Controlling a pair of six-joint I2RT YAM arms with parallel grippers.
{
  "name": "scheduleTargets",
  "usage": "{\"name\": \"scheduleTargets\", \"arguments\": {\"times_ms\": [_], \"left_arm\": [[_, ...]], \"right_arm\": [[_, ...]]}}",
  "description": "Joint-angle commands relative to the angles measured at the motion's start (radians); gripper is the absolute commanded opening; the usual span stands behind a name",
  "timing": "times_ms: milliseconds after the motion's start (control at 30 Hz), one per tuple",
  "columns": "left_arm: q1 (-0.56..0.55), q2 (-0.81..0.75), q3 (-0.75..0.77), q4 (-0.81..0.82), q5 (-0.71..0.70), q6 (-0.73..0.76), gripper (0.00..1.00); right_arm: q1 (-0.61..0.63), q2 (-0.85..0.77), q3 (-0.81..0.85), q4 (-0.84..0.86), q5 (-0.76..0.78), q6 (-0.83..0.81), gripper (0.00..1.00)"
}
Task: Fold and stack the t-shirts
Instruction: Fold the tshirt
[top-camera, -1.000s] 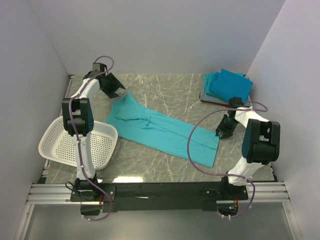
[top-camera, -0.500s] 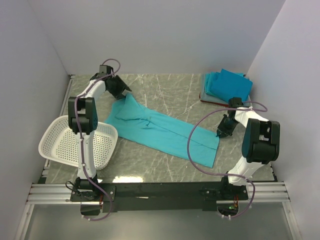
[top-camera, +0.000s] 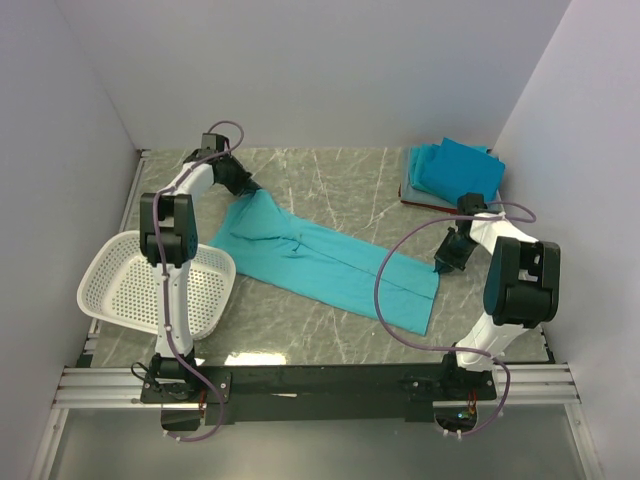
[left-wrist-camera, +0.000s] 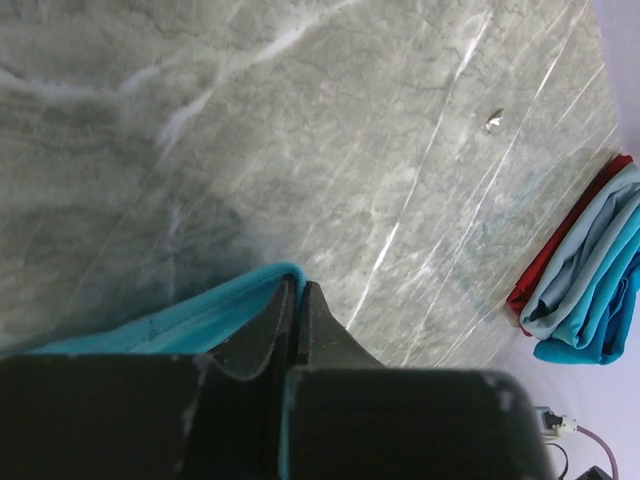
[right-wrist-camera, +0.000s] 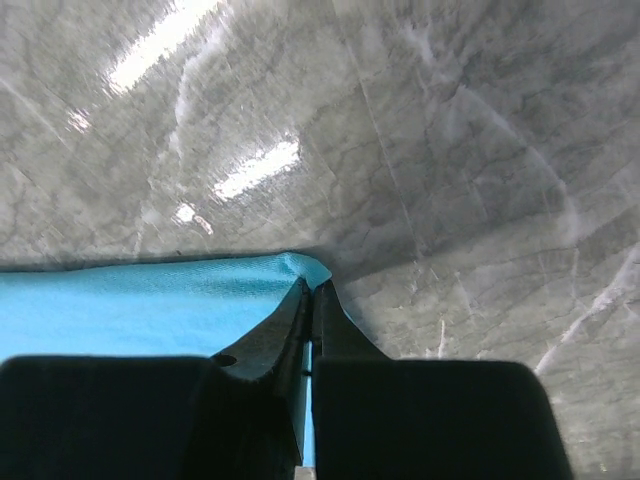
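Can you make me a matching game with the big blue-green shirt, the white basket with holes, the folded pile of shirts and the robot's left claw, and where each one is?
Things:
1. flat teal cloth t-shirt
2. white perforated plastic basket
3. pile of folded teal, grey-blue and red shirts
4. left gripper

Places:
A. far right corner of the grey marble table
B. pinched shut on the spread shirt's far left corner
C. near left side
D. spread across the middle

Pairs: 1-D, 2-C, 3-A, 4-B
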Motion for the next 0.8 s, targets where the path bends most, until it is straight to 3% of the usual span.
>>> {"name": "scheduleTargets", "arguments": {"times_ms": [0,367,767], "left_arm": [[0.008,0.013,0.037,0.067,0.039,0.014,0.0],[0.008,0.071,0.086,0.244,0.167,-0.032,0.0],[0.009,0.1,0.107,0.163,0.053,-0.025,0.0]], "right_arm": [[-0.02,-0.011,0.053,-0.009,0.043,0.009,0.0],[-0.099,-0.03,0.122,-0.04,0.066,0.02,0.0],[-0.14,-0.031,0.149,-0.054,0.077,0.026,0.0]]}}
